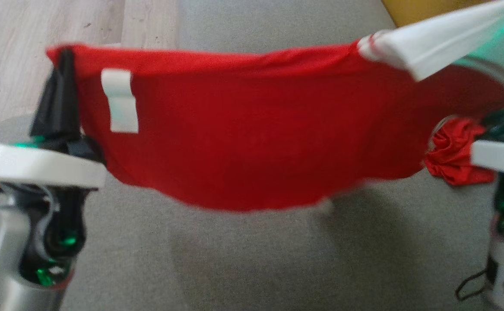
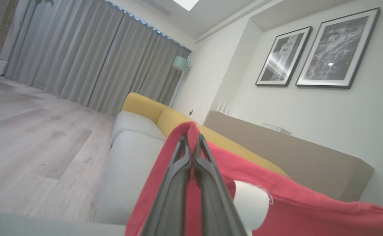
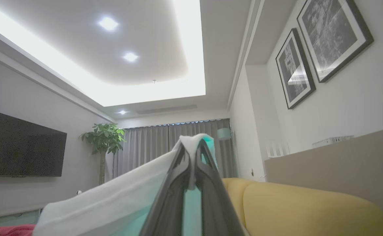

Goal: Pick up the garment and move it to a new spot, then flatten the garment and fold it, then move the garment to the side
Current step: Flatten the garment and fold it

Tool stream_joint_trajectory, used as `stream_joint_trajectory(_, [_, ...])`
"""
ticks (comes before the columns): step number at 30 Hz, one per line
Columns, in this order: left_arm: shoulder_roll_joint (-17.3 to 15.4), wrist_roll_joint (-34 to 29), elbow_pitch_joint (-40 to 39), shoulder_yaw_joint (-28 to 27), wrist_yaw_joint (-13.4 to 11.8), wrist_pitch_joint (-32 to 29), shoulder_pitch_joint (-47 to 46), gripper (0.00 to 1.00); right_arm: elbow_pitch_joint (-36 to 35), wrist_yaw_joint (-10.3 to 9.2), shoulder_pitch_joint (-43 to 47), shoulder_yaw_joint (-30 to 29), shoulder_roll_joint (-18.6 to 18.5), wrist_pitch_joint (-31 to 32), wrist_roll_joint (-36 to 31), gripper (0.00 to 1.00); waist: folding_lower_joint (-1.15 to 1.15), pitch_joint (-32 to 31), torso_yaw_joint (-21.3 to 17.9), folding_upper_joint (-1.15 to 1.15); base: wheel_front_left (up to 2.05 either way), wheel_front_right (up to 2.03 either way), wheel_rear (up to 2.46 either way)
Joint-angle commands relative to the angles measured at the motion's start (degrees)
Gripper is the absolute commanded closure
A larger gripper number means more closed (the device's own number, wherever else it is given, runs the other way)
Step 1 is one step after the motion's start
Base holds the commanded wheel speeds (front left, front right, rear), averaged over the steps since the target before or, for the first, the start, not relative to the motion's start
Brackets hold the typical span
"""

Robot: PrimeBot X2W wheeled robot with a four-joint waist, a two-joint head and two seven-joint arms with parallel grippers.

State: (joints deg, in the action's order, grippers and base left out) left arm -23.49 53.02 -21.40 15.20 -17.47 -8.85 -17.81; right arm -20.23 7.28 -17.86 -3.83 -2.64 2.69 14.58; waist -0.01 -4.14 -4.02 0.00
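Head view: a red shirt (image 1: 252,138) hangs stretched out in the air above the grey sofa seat (image 1: 234,268), clear of it. It sags in the middle. My left hand (image 1: 66,58) is clenched on one red corner, on the side of the seat nearest the wooden floor (image 1: 40,34). A white label (image 1: 120,101) shows close to that corner. At the other end of the seat a white sleeve (image 1: 442,43) is pulled taut and upward.

Left wrist view: my left hand's two dark fingers (image 2: 178,170) are pressed together on a fold of red cloth, high above the sofa seat, and the shirt trails away from them.

Right wrist view: my right hand (image 3: 193,147) is clamped on the white sleeve, which has turquoise trim, raised above the yellow sofa back (image 3: 293,203).

I judge the shirt to be light, soft and limp. It will droop and bunch wherever it is not held. Thin cloth could slip from narrow fingers, so corners, hems and the sleeve seam are the safest places to grip.
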Motion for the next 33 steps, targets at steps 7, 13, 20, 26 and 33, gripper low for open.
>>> stream_joint_trajectory(7, [-5.8,0.1,-7.5,-2.9,-2.0,-6.8,-9.4,1.00,-8.1,0.21,-6.5,-2.5,-1.5,6.8,-2.5,1.00,0.01,0.9,-0.4,0.00,0.00,0.00,0.00])
stream_joint_trajectory(13, [-7.3,-0.4,-3.0,-1.0,-2.3,-10.6,-12.8,1.00,-4.2,0.21,-7.7,-2.5,-1.7,10.1,-0.8,1.00,0.01,4.4,-0.7,0.00,0.00,0.00,0.00])
stream_joint_trajectory(20, [-7.1,-3.3,10.4,1.9,-0.1,-12.8,-26.3,1.00,9.9,0.21,-20.5,2.4,-3.8,10.6,-1.3,1.00,0.01,14.1,-2.0,0.00,0.00,0.00,0.00])
stream_joint_trajectory(26, [-5.7,-10.1,28.0,3.6,2.7,-8.1,-44.3,1.00,28.5,0.21,-41.4,4.5,-3.1,5.2,-6.6,1.00,0.01,19.1,-4.6,0.00,0.00,0.00,0.00])
stream_joint_trajectory(33, [-6.2,-16.1,42.8,4.7,7.5,1.5,-56.1,1.00,44.8,0.21,-57.1,4.7,-0.4,-3.3,-11.3,1.00,0.01,24.5,-8.5,0.00,0.00,0.00,0.00])
